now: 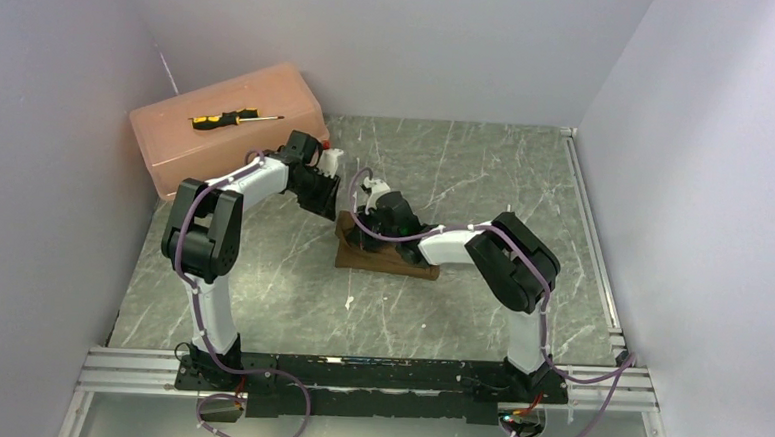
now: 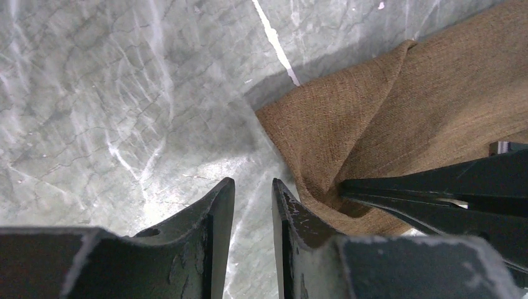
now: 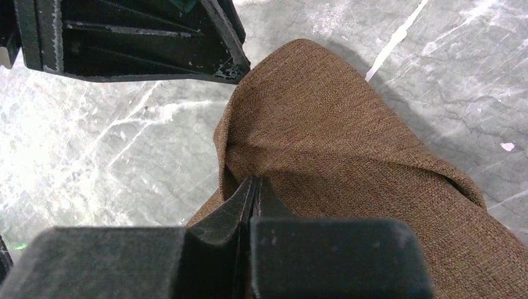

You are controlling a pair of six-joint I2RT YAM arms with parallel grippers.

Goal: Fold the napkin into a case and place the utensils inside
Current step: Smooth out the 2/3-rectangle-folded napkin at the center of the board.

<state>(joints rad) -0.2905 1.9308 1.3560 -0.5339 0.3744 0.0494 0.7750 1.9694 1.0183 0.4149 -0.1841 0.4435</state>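
Centre of top view: brown napkin [image 1: 386,258] lies on the marble table [image 1: 486,174], bunched/folded w/ one corner lifted. R gripper [image 3: 252,187] is clenched on a fold of the cloth, jaws pressed together, fabric puckered at the tips. L gripper [image 2: 252,193] sits just beside the napkin's left edge, jaws parted by a narrow gap w/ nothing between them; one fingertip [image 2: 283,199] touches the cloth edge. Upper left of top view: pink box [image 1: 230,120] w/ a yellow-black screwdriver [image 1: 230,119] on its lid.
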